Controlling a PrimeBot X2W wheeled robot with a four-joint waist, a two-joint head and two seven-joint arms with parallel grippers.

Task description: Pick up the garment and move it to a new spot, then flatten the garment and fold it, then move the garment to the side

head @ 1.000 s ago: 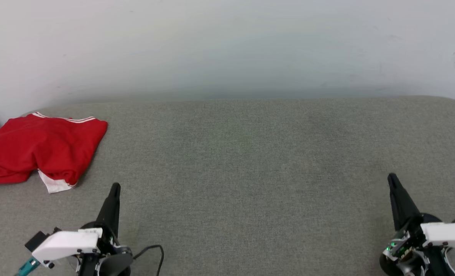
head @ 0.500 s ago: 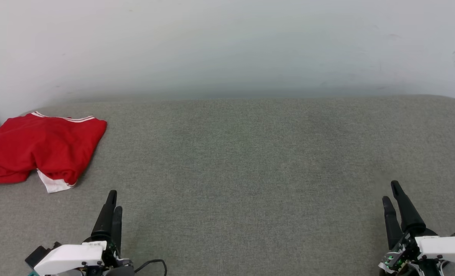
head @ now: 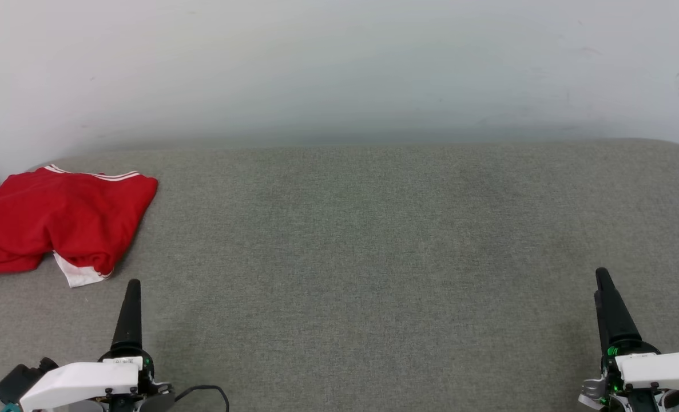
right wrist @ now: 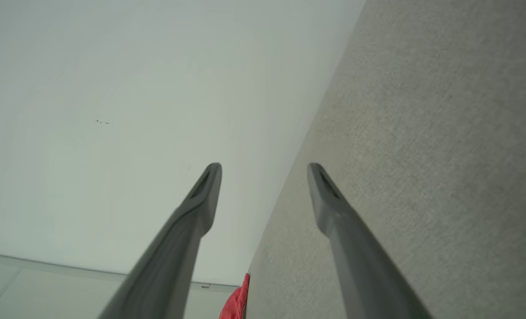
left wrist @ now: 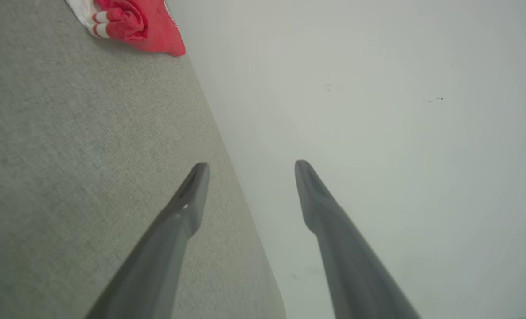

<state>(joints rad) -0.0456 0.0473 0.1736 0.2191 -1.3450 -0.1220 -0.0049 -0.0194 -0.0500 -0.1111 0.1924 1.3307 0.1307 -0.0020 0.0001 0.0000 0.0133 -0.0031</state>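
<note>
Though edge-on in head view, left tool point(left wrist: 251, 165) and right tool point(right wrist: 265, 166) show spread, empty in wrist views; garment point(head: 59, 217) apart.

Head cam looks down on grey surface point(head: 373, 257); wrist cams low, facing same wall point(left wrist: 378, 110).

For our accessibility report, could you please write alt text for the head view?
A red garment with white trim lies folded at the left of a grey surface; left claw and right claw sit at the bottom corners.
</note>
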